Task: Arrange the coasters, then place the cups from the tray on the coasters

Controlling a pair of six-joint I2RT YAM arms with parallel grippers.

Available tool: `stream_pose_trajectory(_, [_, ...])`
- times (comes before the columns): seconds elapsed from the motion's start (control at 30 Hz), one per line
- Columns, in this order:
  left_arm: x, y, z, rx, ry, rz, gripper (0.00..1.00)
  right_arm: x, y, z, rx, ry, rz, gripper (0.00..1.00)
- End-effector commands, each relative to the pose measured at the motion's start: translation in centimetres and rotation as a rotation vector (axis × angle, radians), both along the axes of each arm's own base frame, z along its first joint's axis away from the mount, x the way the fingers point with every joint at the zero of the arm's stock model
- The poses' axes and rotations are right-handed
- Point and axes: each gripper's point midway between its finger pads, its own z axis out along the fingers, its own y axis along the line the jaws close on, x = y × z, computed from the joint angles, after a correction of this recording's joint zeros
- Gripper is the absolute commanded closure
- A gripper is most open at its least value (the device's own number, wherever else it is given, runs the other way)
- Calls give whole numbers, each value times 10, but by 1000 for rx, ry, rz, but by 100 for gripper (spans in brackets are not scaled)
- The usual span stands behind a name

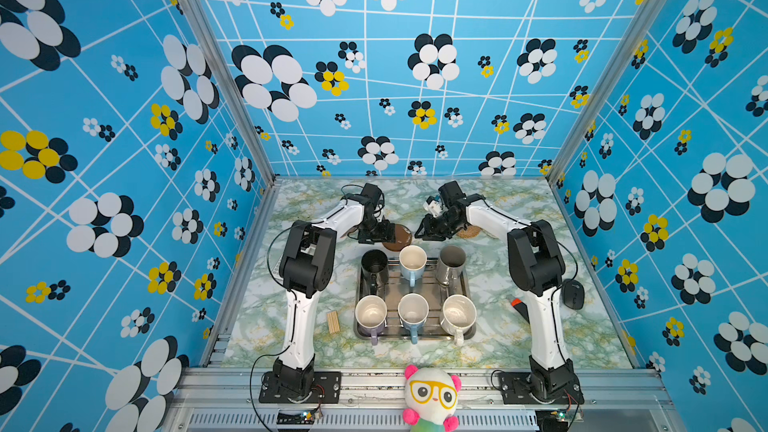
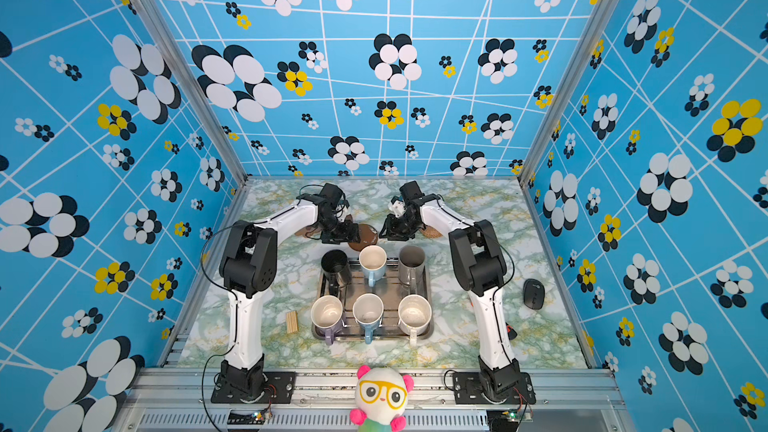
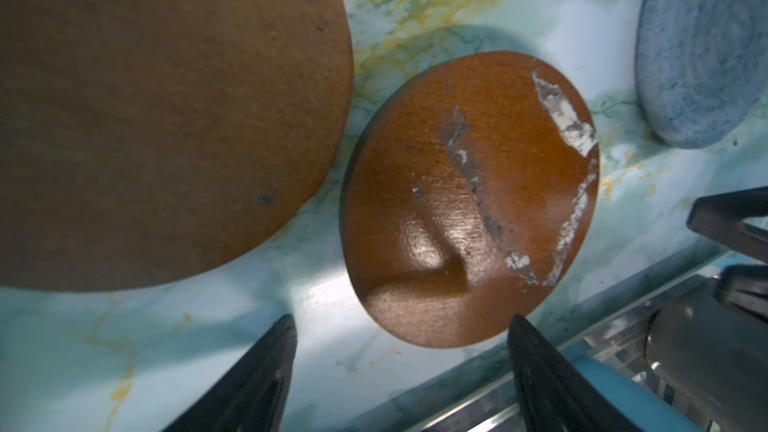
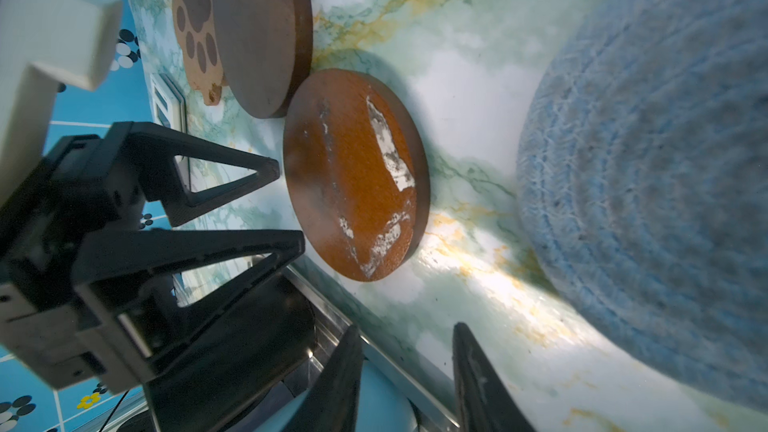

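Note:
The steel tray [image 1: 415, 337] holds several cups, among them a black one [image 1: 374, 265], a grey one [image 1: 451, 263] and a light blue one [image 1: 412, 263]. Just behind it lie the coasters. A scuffed brown disc [image 3: 469, 201] lies ahead of my left gripper [image 3: 401, 326], which is open and empty, its tips near the disc's edge. A larger brown disc [image 3: 166, 118] and a grey-blue woven round [image 3: 706, 47] flank it. My right gripper [image 4: 407, 330] stands open and empty near the tray's rim, facing the scuffed disc [image 4: 353, 176] and the left gripper [image 4: 286, 203]. A paw-shaped coaster [image 4: 193, 22] lies partly under the other brown disc [image 4: 257, 31].
A tan rattan round [image 1: 471, 232] peeks out behind the right arm. A small bundle of wooden slats [image 1: 333, 322] lies left of the tray. A black mouse [image 1: 573, 293] and an orange item [image 1: 517, 303] lie at the right. A plush panda [image 1: 432, 396] sits on the front rail.

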Motion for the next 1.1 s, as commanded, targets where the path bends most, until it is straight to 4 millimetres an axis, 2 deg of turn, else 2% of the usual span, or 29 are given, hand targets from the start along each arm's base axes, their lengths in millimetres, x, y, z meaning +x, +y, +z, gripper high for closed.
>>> stream_pose_trajectory(0.0, [-3,-3,-9,-9,33,3,19,-5,4,-18,4,52,6,61])
stream_pose_trajectory(0.47, [4,-17,-15,-62,40,20,27,-4,13,-28,50,83,0,62])
stream_pose_trajectory(0.9, [23,-31,-12,-130,22,77,31,6,24,-35,101,109,-20,73])
stream_pose_trajectory(1.07, [32,-34,-11,-144,14,90,32,14,28,-33,112,103,-29,74])
